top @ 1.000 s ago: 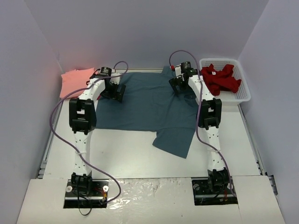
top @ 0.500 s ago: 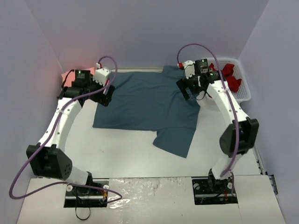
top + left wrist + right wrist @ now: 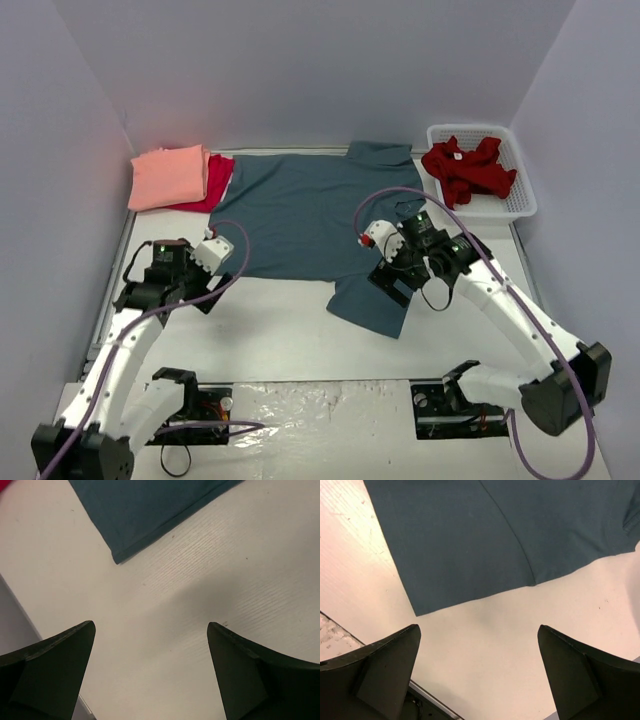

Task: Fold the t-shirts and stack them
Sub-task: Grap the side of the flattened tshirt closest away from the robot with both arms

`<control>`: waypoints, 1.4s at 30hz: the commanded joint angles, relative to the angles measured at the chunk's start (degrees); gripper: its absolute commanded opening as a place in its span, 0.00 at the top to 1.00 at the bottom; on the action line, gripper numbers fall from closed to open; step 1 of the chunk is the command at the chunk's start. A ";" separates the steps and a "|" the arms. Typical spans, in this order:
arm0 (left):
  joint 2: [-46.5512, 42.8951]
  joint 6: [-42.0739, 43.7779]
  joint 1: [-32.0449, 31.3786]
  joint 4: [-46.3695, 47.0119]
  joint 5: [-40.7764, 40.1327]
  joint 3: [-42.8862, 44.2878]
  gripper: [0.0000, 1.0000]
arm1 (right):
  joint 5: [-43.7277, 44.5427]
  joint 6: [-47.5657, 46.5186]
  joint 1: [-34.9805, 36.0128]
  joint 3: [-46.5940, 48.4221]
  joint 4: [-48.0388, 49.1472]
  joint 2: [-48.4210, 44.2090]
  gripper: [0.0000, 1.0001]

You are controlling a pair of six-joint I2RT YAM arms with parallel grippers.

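Observation:
The slate-blue t-shirt (image 3: pixel 310 210) lies spread flat at the middle back, one sleeve (image 3: pixel 372 300) reaching toward me. The salmon-pink shirt (image 3: pixel 168 177) lies folded at the back left on the crimson shirt (image 3: pixel 217 180). The dark red shirt (image 3: pixel 468 170) is crumpled in the white basket (image 3: pixel 522 205). My left gripper (image 3: pixel 200 292) is open and empty above bare table just short of the blue shirt's near left corner (image 3: pixel 117 559). My right gripper (image 3: pixel 393 283) is open and empty, high over the near sleeve's edge (image 3: pixel 470 555). Both wrist views show the jaws wide apart (image 3: pixel 150 625) (image 3: pixel 478 627).
Grey walls close in the left, back and right. The basket stands at the back right corner. A crinkled silver strip (image 3: pixel 330 400) with both arm bases runs along the near edge; it also shows in the right wrist view (image 3: pixel 332 635). White table (image 3: pixel 270 320) lies between the shirt and the bases.
Both arms have swung back from the blue shirt's far corners to its near edge. The shirt stays flat, and the pink and crimson stack is now fully in view.

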 commanded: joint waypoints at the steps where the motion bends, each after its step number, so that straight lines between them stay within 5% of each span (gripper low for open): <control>1: -6.63 3.27 0.26 0.49 -0.25 -1.38 0.06 | -0.08 -2.48 0.67 -3.25 -4.00 -4.53 0.00; 7: -12.44 3.80 0.35 -1.54 1.95 -5.60 0.06 | 4.14 -2.75 5.33 -7.12 -6.56 -3.57 0.00; 19: -10.34 0.81 0.43 0.74 -3.14 -6.31 0.06 | 12.23 -3.01 12.19 -10.56 -7.17 0.11 0.04; 32: -8.50 0.37 0.52 1.19 -5.25 -6.48 0.06 | 12.49 -6.44 14.20 -11.96 -5.86 6.18 0.20; 42: -8.06 0.55 0.52 1.27 -3.06 -6.22 0.06 | 11.26 -5.65 16.84 -13.02 -5.06 8.29 0.23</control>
